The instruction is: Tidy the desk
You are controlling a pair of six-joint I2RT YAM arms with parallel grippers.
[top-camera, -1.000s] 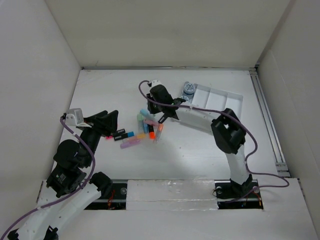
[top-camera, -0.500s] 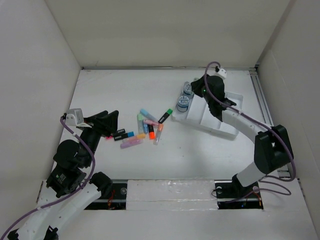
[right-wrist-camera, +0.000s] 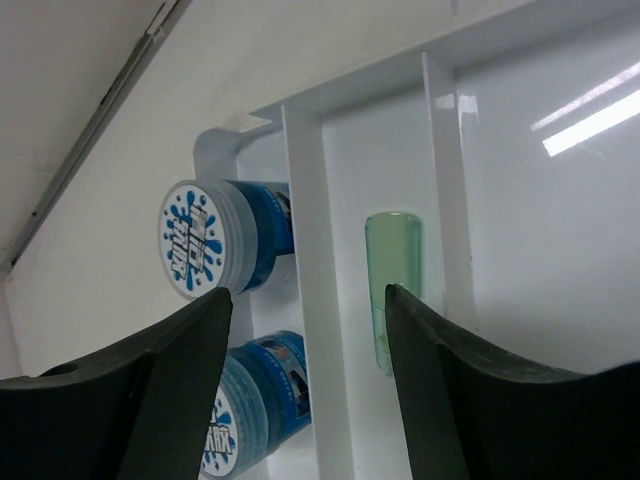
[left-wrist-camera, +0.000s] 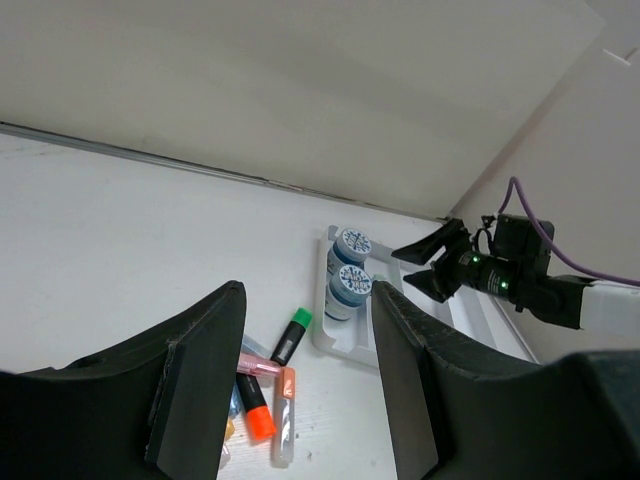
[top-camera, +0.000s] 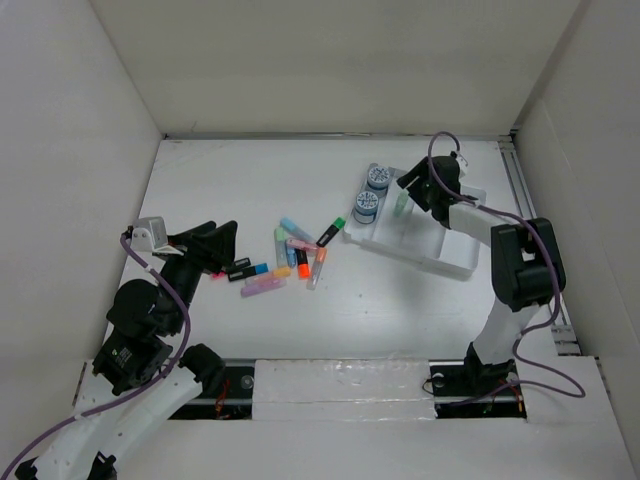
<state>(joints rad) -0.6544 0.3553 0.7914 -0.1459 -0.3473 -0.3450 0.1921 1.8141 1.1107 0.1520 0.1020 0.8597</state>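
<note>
The white desk (top-camera: 400,310) holds a loose pile of highlighters (top-camera: 295,255), with a black marker with a green cap (top-camera: 332,231) beside it. A white compartmented tray (top-camera: 452,262) sits at the right. Two blue jars (top-camera: 371,190) lie in its left compartment. A pale green highlighter (top-camera: 401,205) lies in the second one and also shows in the right wrist view (right-wrist-camera: 392,280). My right gripper (top-camera: 415,187) is open and empty just above that highlighter (right-wrist-camera: 308,310). My left gripper (top-camera: 218,245) is open and empty, left of the pile (left-wrist-camera: 307,300).
White walls close in the desk at left, back and right. A metal rail (top-camera: 535,235) runs along the right edge. A black marker (top-camera: 248,271) with a pink cap lies nearest my left gripper. The tray's right compartments (top-camera: 450,195) hold nothing.
My right arm swung from the highlighter pile over to the tray. The pale green highlighter now lies in the second compartment. The left arm has not moved.
</note>
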